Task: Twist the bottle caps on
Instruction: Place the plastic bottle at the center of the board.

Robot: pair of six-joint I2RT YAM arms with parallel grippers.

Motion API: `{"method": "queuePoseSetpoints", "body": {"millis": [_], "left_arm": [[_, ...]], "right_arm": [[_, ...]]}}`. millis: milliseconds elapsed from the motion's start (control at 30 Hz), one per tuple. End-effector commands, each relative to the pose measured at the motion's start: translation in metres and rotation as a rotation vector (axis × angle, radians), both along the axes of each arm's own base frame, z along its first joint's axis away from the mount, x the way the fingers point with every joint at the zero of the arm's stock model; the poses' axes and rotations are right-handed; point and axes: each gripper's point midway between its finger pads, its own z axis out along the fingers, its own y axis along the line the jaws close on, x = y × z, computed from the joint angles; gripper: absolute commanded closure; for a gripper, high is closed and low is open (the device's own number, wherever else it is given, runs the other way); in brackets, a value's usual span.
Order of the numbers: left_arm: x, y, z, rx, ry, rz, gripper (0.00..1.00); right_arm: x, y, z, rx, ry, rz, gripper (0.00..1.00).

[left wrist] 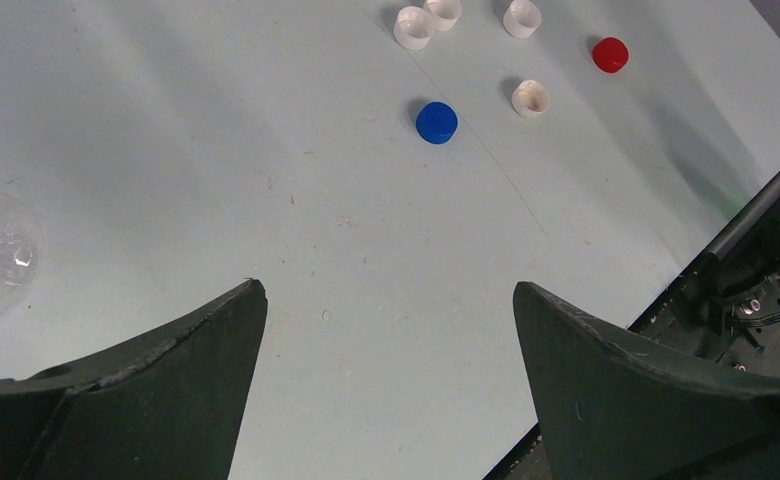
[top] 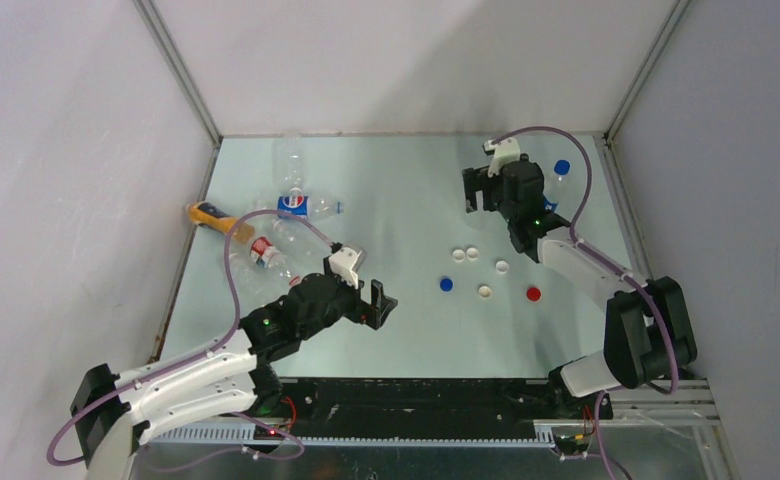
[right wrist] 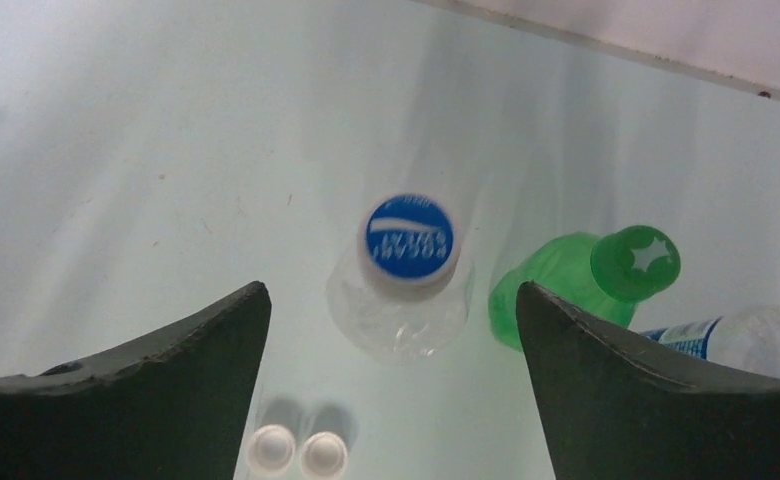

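The right fingers (top: 478,190) stand apart above an upright clear bottle (right wrist: 396,325) that wears a blue cap (right wrist: 409,237), not gripping it; a green bottle (right wrist: 551,285) with a green cap sits just beside. The left fingers (top: 383,305) gape wide over the counter (left wrist: 266,150), 6 loose caps (left wrist: 436,122) lying beyond

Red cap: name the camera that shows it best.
Left wrist. The red cap shows largest and clearest there, at the top right, apart from the white caps. The top view shows it only as a small red dot right of the white caps. The right wrist view does not show it.
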Motion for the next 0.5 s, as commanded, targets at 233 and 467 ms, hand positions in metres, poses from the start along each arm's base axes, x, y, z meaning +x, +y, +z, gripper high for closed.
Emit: {"method": "queuePoseSetpoints", "body": {"millis": [233, 467], "left_arm": [[0.026, 0.011, 0.042, -0.048, -0.03, 0.144, 0.02], [0.064, 0.046, 0.064, -0.041, 0.009, 0.375, 0.02]], "right_arm": [[-0.078, -0.014, 0.082, 0.249, 0.057, -0.065, 0.0], [-0.145, -0.014, 0.114, 0.278, -0.055, 0.119, 0.0]]}}
